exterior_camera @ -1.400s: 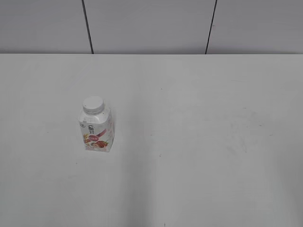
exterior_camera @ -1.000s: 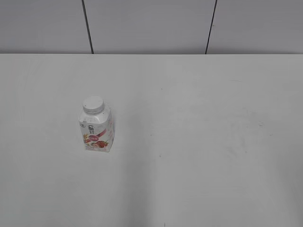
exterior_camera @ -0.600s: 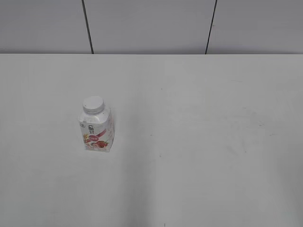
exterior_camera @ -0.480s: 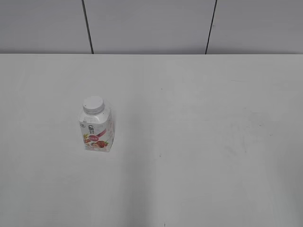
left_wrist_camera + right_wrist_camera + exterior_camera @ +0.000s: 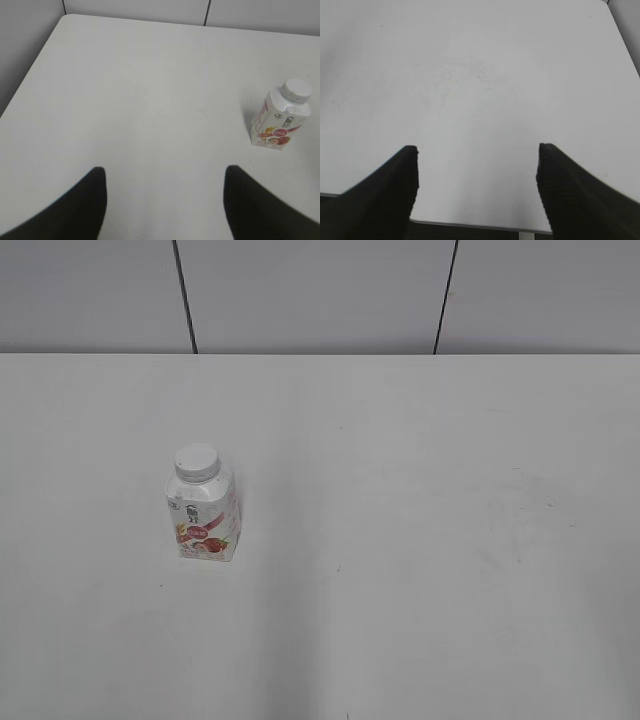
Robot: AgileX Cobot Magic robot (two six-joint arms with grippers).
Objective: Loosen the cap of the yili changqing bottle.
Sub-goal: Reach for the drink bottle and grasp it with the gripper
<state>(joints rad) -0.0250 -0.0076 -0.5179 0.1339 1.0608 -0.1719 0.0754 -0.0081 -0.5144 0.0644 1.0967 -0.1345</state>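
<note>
Nearest me, my left tool [image 5: 165,200] and right tool [image 5: 477,187] both stand wide apart with nothing between their tips, above the white desk [image 5: 420,540]. Farther out, on the desk's left part, the yili changqing bottle [image 5: 203,520] stands upright: squarish white body, rounded shoulders, red-pink strawberry label. The cap [image 5: 196,461], round and white, sits on its neck.

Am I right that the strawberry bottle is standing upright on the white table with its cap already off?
Not quite: the cap is on the bottle, as the exterior view shows. The rest holds: it stands upright on the white table.
</note>
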